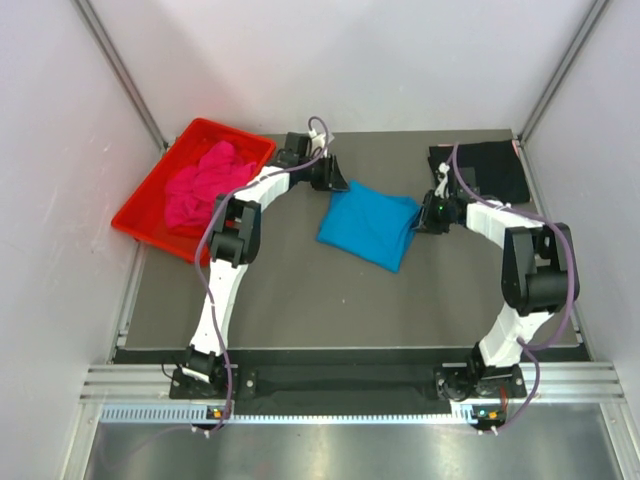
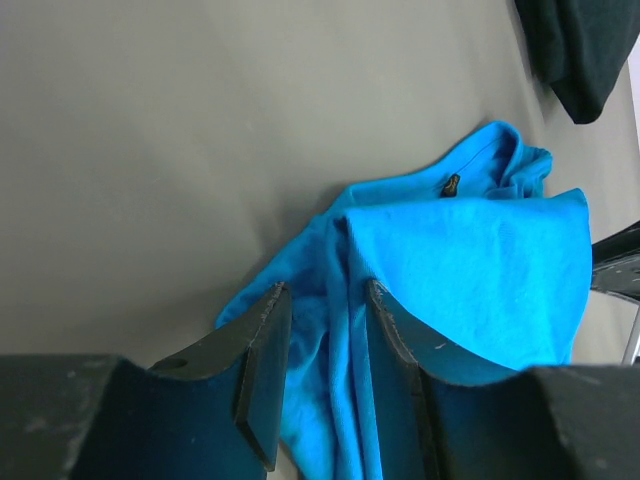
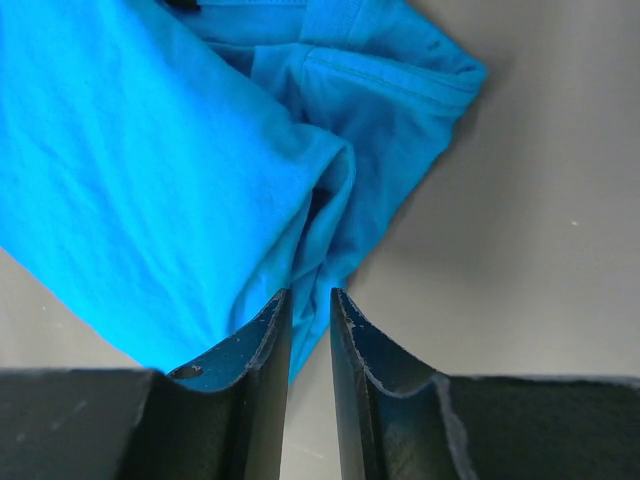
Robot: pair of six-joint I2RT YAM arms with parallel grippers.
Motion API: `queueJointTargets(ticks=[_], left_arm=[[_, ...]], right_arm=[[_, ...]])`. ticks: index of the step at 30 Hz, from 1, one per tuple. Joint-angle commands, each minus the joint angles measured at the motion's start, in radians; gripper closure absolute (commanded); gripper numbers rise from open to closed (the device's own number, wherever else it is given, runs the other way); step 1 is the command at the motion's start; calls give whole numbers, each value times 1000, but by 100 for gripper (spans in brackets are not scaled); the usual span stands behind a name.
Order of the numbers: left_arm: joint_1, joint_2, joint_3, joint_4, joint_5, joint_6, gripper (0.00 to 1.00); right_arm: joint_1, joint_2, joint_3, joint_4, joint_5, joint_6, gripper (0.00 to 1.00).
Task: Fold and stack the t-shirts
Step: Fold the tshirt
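The turquoise t-shirt (image 1: 368,226) lies folded in a rough rectangle at the middle of the table. My left gripper (image 1: 335,180) is at its far left corner; its jaws (image 2: 326,290) stand open, with loose folds of the turquoise cloth (image 2: 470,270) between them. My right gripper (image 1: 428,212) is at the shirt's right edge. Its fingers (image 3: 310,295) are nearly together, but not shut on the turquoise cloth (image 3: 150,170). The black t-shirt (image 1: 482,170) lies at the back right. The magenta-pink t-shirt (image 1: 205,185) is crumpled inside the red tray.
The red plastic tray (image 1: 140,225) stands at the back left, angled against the left wall. White walls close in the table on three sides. A corner of the black t-shirt (image 2: 585,50) shows in the left wrist view.
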Motion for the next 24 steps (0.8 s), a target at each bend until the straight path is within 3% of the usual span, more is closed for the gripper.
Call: queueJointTargets(ticks=[1,6,7,12,24], left_arm=[[-5,6,43,74,20,-7,59],[-7,12,45,80,1,-9,65],[-7,14,45,83,-1,-13,74],[-7,29,53,83,-16,-41,99],[-2,35,48,68,-75,-69,100]], right_arm=[[-10,19,32,80,-36,22,78],[-11,38,24,128,-56,54,79],[-11,36,21,135,-61,59,80],[-11,24,7,158,-62,78,84],[-11,33,-6,190,-64,94,75]])
